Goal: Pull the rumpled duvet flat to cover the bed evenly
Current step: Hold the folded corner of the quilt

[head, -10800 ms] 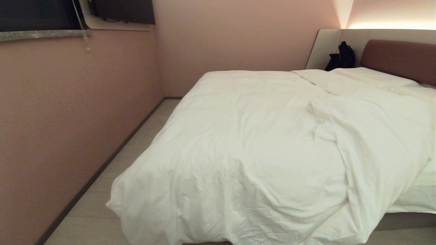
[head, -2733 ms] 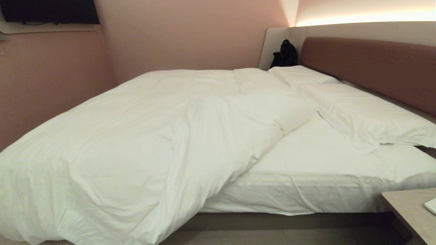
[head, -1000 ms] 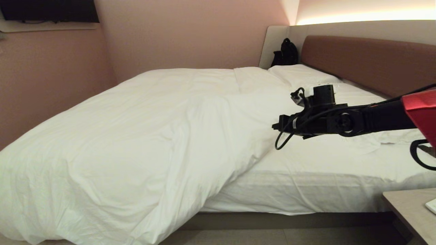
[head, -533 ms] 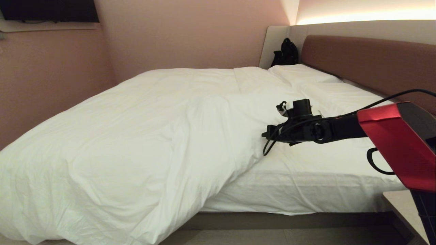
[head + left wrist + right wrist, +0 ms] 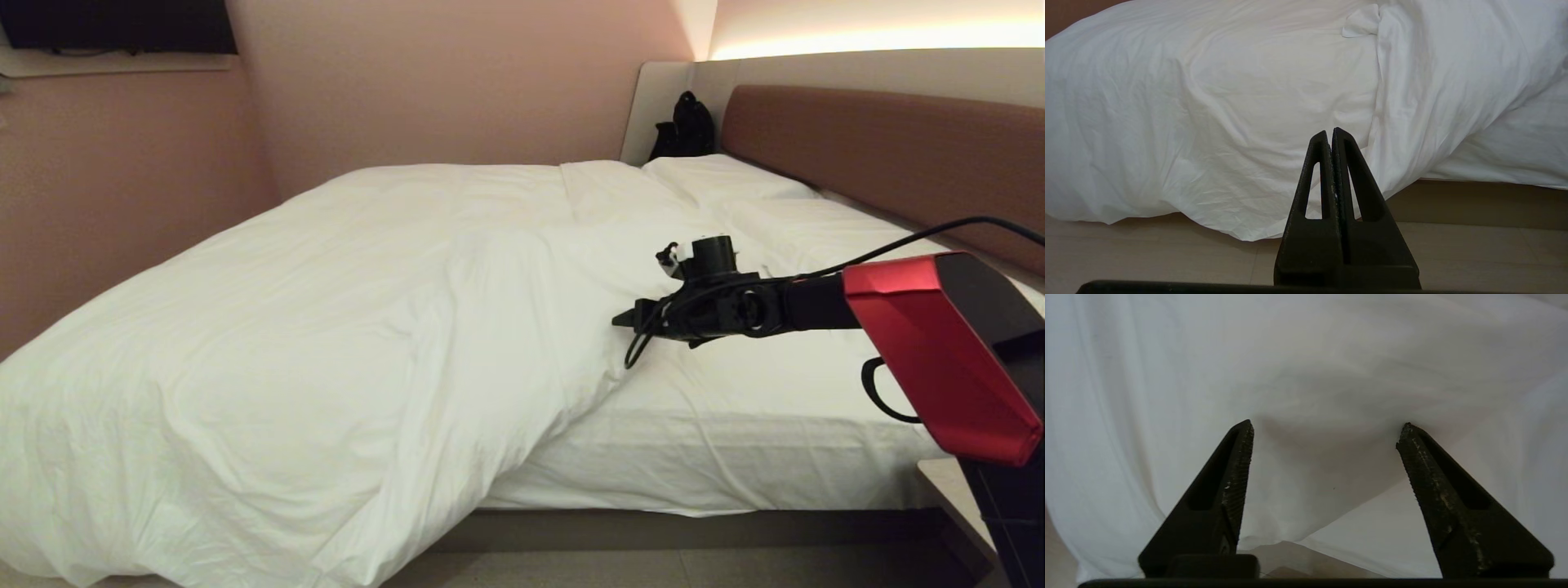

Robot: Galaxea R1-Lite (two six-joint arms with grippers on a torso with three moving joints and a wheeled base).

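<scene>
The puffy white duvet (image 5: 326, 327) lies bunched toward the bed's left and foot, hanging over the near side down to the floor. Its turned-back edge runs slantwise, leaving the white mattress sheet (image 5: 735, 425) bare at the near right of the bed (image 5: 694, 531). My right gripper (image 5: 622, 318) reaches in from the right, low over the sheet, right at that folded edge. In the right wrist view the right gripper (image 5: 1325, 430) is open, with the duvet's fold (image 5: 1331, 375) just ahead of its fingertips (image 5: 1245, 433). The left gripper (image 5: 1329, 132) is shut and empty, low beside the bed and facing the hanging duvet (image 5: 1229, 102).
Two flat pillows (image 5: 718, 175) (image 5: 824, 233) lie along the reddish-brown headboard (image 5: 882, 155). A black bag (image 5: 686, 126) stands in the far corner. A bedside table corner (image 5: 939, 482) shows at the near right, partly behind my red arm (image 5: 939, 351). Pink walls close off the left and far sides.
My right arm came into view from the right, then moved left and lower until its gripper reached the duvet's turned-back edge. The duvet itself has not moved in the last second.
</scene>
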